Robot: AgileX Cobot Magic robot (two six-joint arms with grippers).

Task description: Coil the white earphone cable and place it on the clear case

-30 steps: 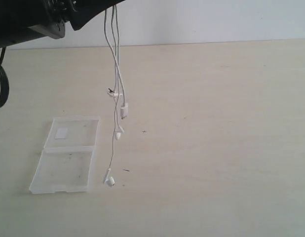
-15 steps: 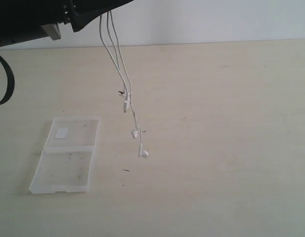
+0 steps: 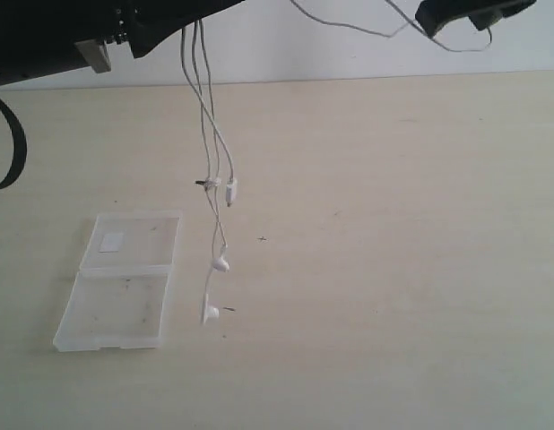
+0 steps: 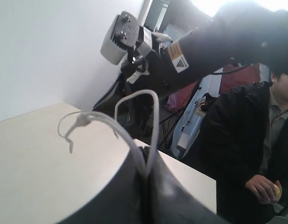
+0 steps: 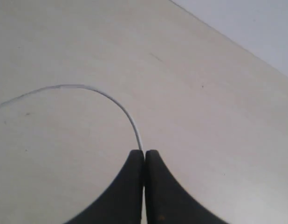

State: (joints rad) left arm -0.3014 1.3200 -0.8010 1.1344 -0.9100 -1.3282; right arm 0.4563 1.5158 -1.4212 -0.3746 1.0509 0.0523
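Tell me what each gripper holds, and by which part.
Both hold the white earphone cable by its thin wire: the left gripper a looped bunch, earbuds dangling below; the right gripper a single strand.

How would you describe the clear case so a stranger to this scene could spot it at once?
On the pale table, look to the left side of the exterior view. The clear case lies flat there, beside the dangling earphone cable. It alone is a see-through box of two hinged halves, one bearing a small white label.
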